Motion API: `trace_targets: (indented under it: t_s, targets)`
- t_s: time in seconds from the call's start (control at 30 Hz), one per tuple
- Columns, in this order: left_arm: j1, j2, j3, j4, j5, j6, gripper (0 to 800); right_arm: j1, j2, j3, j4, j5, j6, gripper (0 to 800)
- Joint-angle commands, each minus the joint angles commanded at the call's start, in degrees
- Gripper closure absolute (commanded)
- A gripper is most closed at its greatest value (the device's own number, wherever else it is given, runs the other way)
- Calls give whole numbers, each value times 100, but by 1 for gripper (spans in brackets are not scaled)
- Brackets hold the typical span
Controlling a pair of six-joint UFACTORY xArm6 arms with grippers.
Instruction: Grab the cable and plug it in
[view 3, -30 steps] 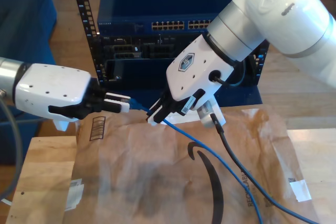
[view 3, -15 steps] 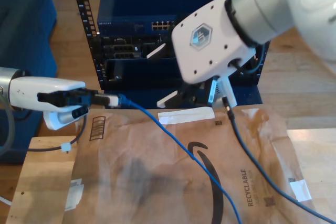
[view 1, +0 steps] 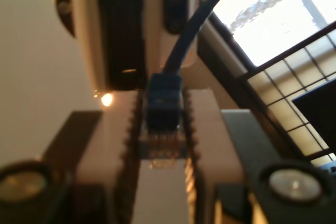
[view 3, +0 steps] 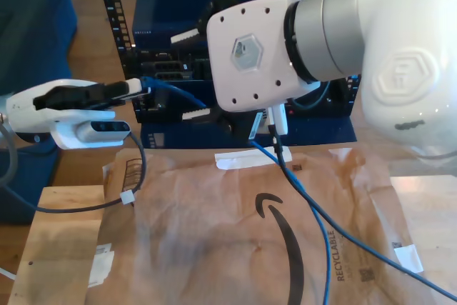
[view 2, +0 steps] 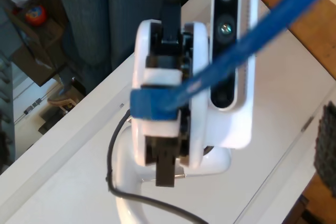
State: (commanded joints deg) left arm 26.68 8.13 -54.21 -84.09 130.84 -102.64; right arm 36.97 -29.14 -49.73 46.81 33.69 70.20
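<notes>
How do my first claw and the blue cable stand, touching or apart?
Touching. The first wrist view shows my first claw shut on the cable at its plug, both fingers pressing its sides.

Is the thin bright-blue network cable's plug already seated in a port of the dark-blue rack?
No: my first gripper holds the blue plug short of the dark-blue rack.

Cardboard sheet point(view 3: 214, 248) flat on the table in front, equipment rack point(view 3: 171, 55) behind it, my first gripper point(view 3: 139, 88) at exterior view's left holding cable point(view 3: 318, 237) plug before the rack, cable trailing across cardboard, my second gripper point(view 3: 191, 75) centre, before the rack.
</notes>
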Motion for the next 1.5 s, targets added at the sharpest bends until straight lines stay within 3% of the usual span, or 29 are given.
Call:
trace_targets:
  t_s: [0.13, 0.67, 0.83, 1.03, 1.27, 1.5]
  targets:
    - [0, 185, 0, 9, 44, -44, 793, 404, 0, -9, -9, -202, -9, 14]
    - [-26, 158, 0, -9, 325, 70, 782, 484, -9, 158, -53, -431, 0, 149]
    - [-176, 35, -9, 0, 396, 281, 782, 484, -9, 176, -44, -571, 0, 259]
    - [-185, 35, -9, 0, 387, 273, 782, 484, -9, 176, -35, -589, 18, 331]
    - [-185, 35, -35, 0, 387, 273, 782, 484, -88, 202, -18, -651, 35, 469]
    - [-185, 26, -35, 0, 396, 273, 782, 484, -79, 193, -9, -642, 44, 509]
